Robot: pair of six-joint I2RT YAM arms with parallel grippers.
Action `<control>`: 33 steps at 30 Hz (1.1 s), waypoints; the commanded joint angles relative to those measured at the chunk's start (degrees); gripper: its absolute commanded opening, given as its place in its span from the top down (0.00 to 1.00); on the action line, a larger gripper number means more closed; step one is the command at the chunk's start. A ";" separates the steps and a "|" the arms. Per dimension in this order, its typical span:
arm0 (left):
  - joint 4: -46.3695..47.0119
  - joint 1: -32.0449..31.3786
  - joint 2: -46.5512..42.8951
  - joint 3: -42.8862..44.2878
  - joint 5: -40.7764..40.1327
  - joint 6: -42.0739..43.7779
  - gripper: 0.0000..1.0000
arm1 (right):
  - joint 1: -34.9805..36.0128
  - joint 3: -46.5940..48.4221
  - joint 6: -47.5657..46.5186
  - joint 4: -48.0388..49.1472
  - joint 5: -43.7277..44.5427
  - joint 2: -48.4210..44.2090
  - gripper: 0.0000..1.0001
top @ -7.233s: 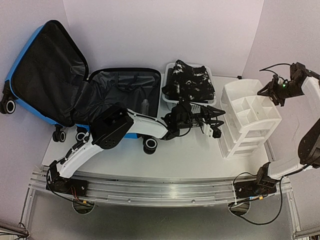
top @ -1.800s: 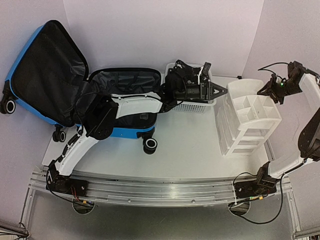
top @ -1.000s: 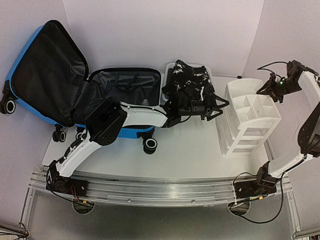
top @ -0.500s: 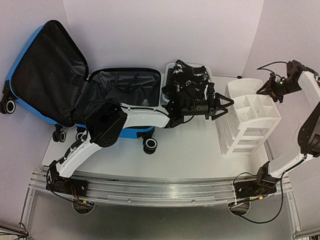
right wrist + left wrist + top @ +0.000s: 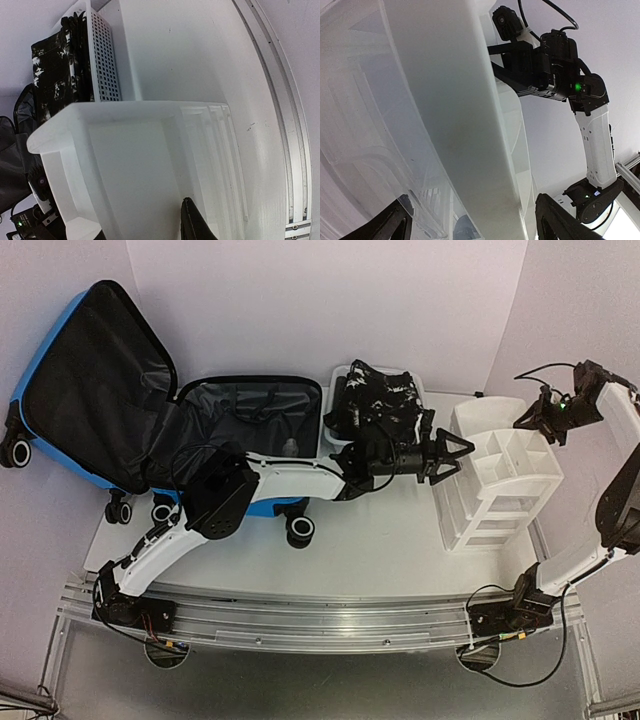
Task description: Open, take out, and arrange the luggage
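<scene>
On table (image 5: 380, 540): one luggage (image 5: 95, 380), one basket (image 5: 102, 65), one organizer (image 5: 500, 480) | left gripper (image 5: 462, 457) jaws spread | right gripper (image 5: 524, 422) jaws: cannot tell

Front of table (image 5: 370, 560): your widest lane, between the luggage (image 5: 100, 380) wheels and the white organizer (image 5: 500, 485); organizer: blocks your right side, its wall just ahead of the spread left gripper (image 5: 462, 458); white basket (image 5: 336, 373), cloth-filled: closes the gap behind; right gripper (image 5: 530, 422): crowds the organizer's far corner.
</scene>
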 commanded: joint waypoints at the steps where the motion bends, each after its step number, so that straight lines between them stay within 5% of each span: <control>1: 6.59 -0.70 -0.92 0.51 -0.32 -1.82 0.21 | 0.31 -2.09 0.49 -2.29 1.89 2.02 0.72; 7: 11.08 0.20 -4.00 -4.31 0.83 -1.56 0.33 | 0.28 -1.89 0.78 -2.37 6.32 1.81 0.72; 20: 12.39 2.80 -9.89 -13.40 3.39 0.78 0.38 | 0.36 0.51 0.48 -2.73 11.31 2.58 0.72; 33: 0.58 2.02 -6.60 -6.24 2.25 0.19 0.34 | 0.37 1.28 1.11 -2.54 8.65 3.42 0.73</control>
